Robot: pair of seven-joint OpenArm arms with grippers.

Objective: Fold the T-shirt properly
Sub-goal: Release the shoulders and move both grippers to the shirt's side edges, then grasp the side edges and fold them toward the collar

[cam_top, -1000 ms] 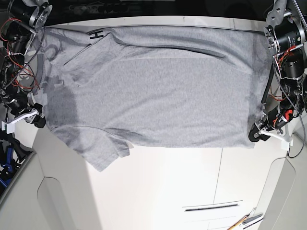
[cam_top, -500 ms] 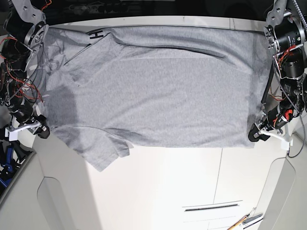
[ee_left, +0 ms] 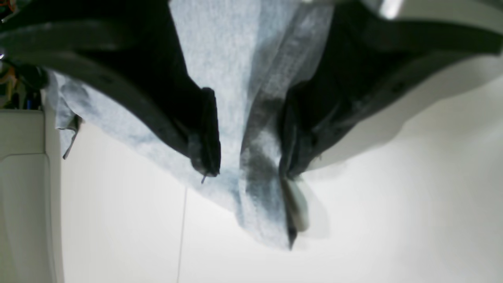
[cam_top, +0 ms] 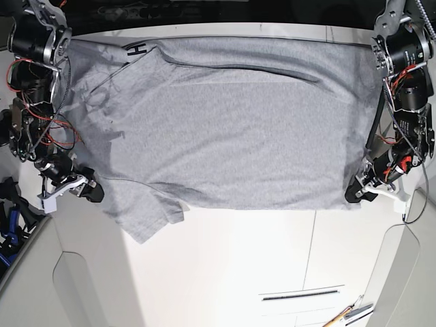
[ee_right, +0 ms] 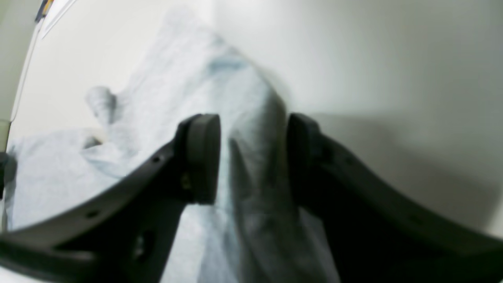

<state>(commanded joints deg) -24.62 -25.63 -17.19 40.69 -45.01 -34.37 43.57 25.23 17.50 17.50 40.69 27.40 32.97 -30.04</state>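
I am holding both my left gripper (ee_left: 251,169) and my right gripper (ee_right: 253,118) spread at the T-shirt's (cam_top: 231,129) near corners, with its fabric showing between each pair of fingers. The shirt is lying wide across the table (cam_top: 204,272), with some folds in it.
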